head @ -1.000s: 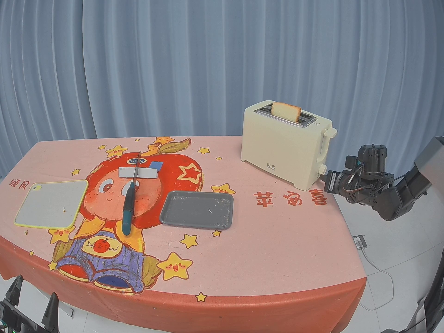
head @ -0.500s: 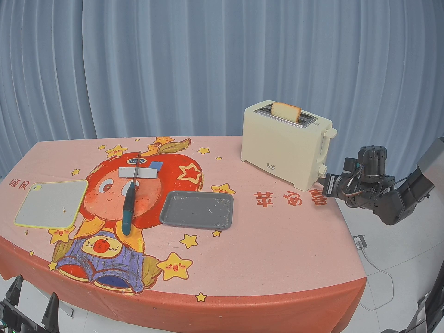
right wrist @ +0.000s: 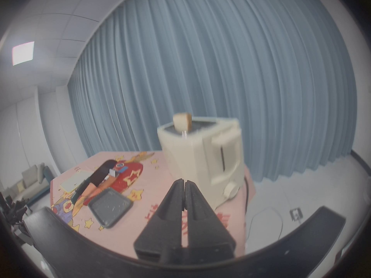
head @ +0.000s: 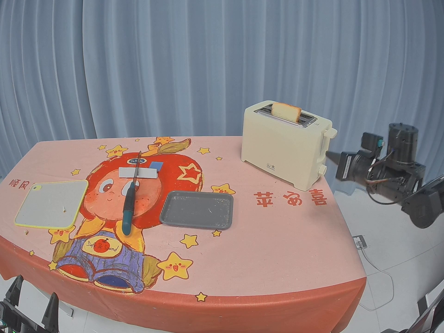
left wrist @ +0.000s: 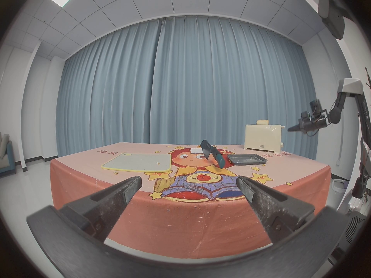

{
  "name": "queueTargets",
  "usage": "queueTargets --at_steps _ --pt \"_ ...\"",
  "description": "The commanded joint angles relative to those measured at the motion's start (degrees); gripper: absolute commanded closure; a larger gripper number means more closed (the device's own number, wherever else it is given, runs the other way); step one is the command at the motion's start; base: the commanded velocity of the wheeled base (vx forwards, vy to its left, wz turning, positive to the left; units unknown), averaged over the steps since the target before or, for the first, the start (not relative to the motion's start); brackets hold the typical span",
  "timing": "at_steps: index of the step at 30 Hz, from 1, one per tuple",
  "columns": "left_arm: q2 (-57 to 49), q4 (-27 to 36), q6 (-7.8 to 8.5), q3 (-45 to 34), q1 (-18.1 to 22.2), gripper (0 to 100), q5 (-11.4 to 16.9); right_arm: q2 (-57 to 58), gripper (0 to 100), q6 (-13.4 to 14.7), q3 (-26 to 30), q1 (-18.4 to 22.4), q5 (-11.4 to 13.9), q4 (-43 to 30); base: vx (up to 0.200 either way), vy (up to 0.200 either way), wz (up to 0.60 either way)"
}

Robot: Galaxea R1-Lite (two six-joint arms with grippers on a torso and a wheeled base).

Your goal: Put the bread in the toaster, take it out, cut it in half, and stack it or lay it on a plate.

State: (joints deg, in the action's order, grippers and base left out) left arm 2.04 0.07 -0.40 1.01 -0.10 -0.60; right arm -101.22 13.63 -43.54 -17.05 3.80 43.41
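Note:
A cream toaster [head: 283, 144] stands at the table's back right, with a slice of bread [head: 285, 111] sticking up out of its slot. The right wrist view looks at the toaster [right wrist: 205, 159] from its lever end, the bread [right wrist: 182, 121] on top. My right gripper [head: 334, 156] is shut and empty, level with the toaster's lever [head: 329, 133] and a short way off to its right. My left gripper [left wrist: 189, 197] hangs open and empty below the table's front edge. A grey plate [head: 197, 209], a knife [head: 129, 200] and a cutting board [head: 52, 203] lie on the table.
A white and blue strip [head: 138, 172] lies under the knife's blade. A floor socket with a cable [head: 360, 242] sits beside the table on the right. The cloth's front is bare.
My right gripper has risen from beside the toaster's low knob to the height of its lever and drawn slightly away to the right. Nothing on the table has moved.

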Motion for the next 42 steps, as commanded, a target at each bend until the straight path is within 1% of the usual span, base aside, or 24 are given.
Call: queueTargets --at_steps 1,4,5,6,7,8,10,14,23,37,42 --pt "0.0 0.0 -0.04 -1.0 0.0 0 0.0 5.8 100 -3.7 -0.6 4.7 0.6 3.5 0.0 0.0 0.0" --pt "0.0 0.0 -0.04 -1.0 0.0 0 0.0 3.4 100 -4.2 -0.8 5.9 3.3 11.3 0.0 0.0 0.0" --pt "0.0 0.0 -0.04 -1.0 0.0 0 0.0 1.3 100 -4.5 -0.9 6.9 4.4 14.9 0.0 0.0 0.0" --pt "0.0 0.0 -0.04 -1.0 0.0 0 0.0 -0.6 100 -4.8 -1.0 7.5 4.8 18.1 0.0 0.0 0.0" --pt "0.0 0.0 -0.04 -1.0 0.0 0 0.0 -0.6 100 -4.8 -1.0 7.5 4.8 18.1 0.0 0.0 0.0" --pt "0.0 0.0 -0.04 -1.0 0.0 0 0.0 -4.3 100 -6.3 -1.5 7.8 4.9 23.3 0.0 0.0 0.0" --pt "0.0 0.0 -0.04 -1.0 0.0 0 0.0 -8.2 100 -7.7 -2.5 8.0 5.0 26.8 0.0 0.0 0.0" --pt "0.0 0.0 -0.04 -1.0 0.0 0 0.0 -13.3 100 -8.0 -3.3 7.6 5.0 30.8 0.0 0.0 0.0" --pt "0.0 0.0 -0.04 -1.0 0.0 0 0.0 -17.5 100 -8.2 -5.0 8.0 5.0 31.6 0.0 0.0 0.0" --pt "0.0 0.0 0.05 -1.0 0.0 0 0.0 -21.5 100 -8.4 -4.9 8.6 5.0 30.9 0.0 0.0 0.0" --pt "0.0 0.0 -0.04 -1.0 0.0 0 0.0 -23.1 100 -8.4 -4.4 8.5 4.5 30.4 0.0 0.0 0.0"
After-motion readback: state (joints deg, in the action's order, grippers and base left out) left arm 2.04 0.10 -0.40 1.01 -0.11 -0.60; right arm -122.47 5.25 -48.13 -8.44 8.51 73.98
